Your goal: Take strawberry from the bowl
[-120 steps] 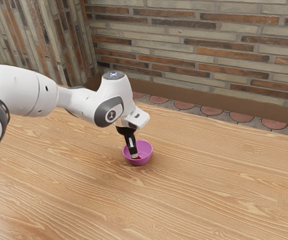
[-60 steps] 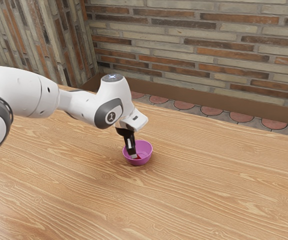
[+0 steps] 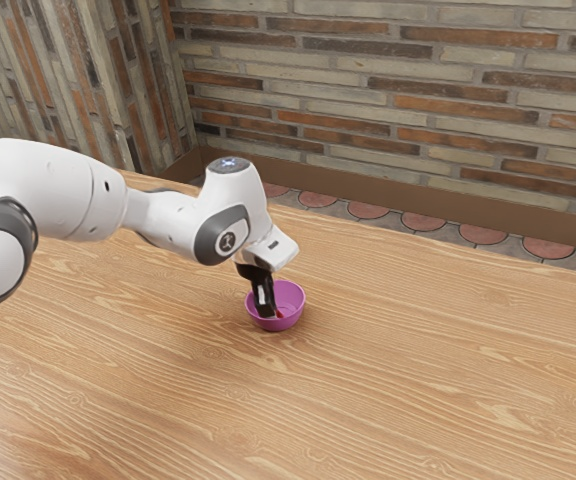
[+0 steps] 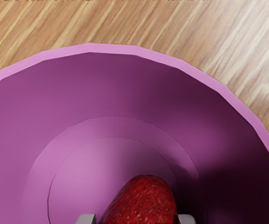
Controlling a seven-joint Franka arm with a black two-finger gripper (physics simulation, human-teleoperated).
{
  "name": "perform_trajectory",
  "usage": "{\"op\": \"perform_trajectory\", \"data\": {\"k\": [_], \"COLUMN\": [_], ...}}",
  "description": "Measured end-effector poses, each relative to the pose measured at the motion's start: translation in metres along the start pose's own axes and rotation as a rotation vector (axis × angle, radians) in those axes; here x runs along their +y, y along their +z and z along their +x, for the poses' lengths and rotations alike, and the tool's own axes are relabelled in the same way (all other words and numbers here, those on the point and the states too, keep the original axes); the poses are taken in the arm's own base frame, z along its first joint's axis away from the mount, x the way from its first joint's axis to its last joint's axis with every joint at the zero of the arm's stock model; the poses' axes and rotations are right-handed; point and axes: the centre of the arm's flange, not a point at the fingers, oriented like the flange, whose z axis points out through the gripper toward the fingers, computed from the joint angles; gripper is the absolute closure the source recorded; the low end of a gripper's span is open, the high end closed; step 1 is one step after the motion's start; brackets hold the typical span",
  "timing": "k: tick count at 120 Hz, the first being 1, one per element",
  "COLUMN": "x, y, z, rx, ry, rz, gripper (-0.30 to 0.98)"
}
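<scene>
Deep inside the pink-purple bowl (image 3: 295, 318), my black gripper (image 3: 272, 315) points down in the exterior view. A small red part of the strawberry (image 3: 280, 315) shows beside its tips. In the wrist view the strawberry (image 4: 146, 203) lies on the floor of the bowl (image 4: 78, 98). Pale fingertips press in from two opposite sides of the fruit, so the gripper (image 4: 137, 220) is shut on it. The strawberry's far end is cut off by the view's lower edge.
The bowl stands on a wooden table (image 3: 418, 370), and its rim (image 4: 183, 64) surrounds the hand. Beyond the table's far edge are a tiled strip (image 3: 423, 221) and a brick wall (image 3: 398, 100).
My hand has dropped slightly and shifted a little toward the exterior view's right. Its pale fingertip, visible there earlier, is now hidden as the fingers have drawn in. The bowl has stayed put.
</scene>
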Motion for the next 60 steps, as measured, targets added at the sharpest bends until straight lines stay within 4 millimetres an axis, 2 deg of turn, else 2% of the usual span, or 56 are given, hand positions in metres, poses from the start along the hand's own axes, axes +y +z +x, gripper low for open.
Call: {"op": "perform_trajectory", "data": {"k": [36,60], "x": [-0.0019,-0.0023], "y": [-0.0026,-0.0091], "z": [0.0005,0.0018], "rx": [0.01,0.016], "ry": [0.0,-0.005], "rz": [0.008,0.02], "gripper": [0.64,0.66]}}
